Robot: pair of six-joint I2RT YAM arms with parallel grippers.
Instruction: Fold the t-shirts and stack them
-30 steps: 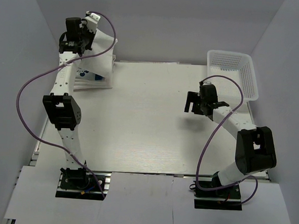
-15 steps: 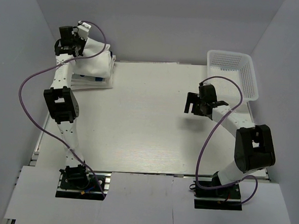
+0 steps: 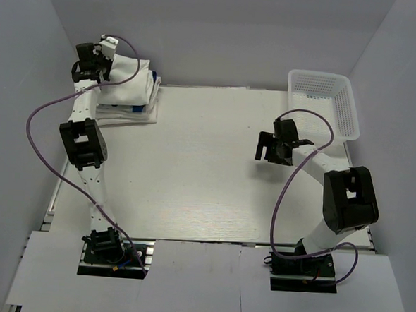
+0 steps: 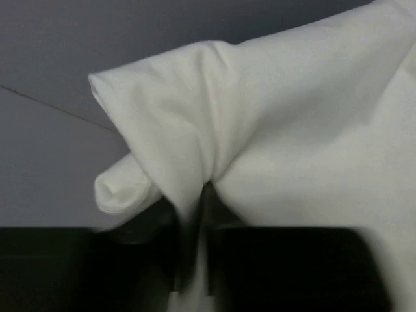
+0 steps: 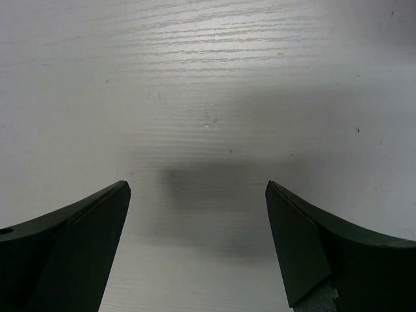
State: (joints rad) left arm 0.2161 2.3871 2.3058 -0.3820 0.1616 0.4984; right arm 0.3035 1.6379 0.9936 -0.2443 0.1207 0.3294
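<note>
A folded white t-shirt (image 3: 131, 86) lies on top of a stack at the table's far left corner. A sliver of the blue t-shirt (image 3: 137, 109) shows in the stack under it. My left gripper (image 3: 93, 63) is at the far left edge of the stack, starting to open on a fold of the white t-shirt (image 4: 195, 136); the cloth bunches between the jaws. My right gripper (image 3: 268, 151) hovers open and empty over bare table at the right; its fingertips (image 5: 120, 195) stand wide apart.
A white plastic mesh basket (image 3: 324, 99) stands at the far right corner. The grey walls close in right behind the stack. Purple cables loop beside both arms.
My left gripper has moved left and toward the front, drawing the white t-shirt down flatter onto the stack. The right arm has shifted only slightly.
</note>
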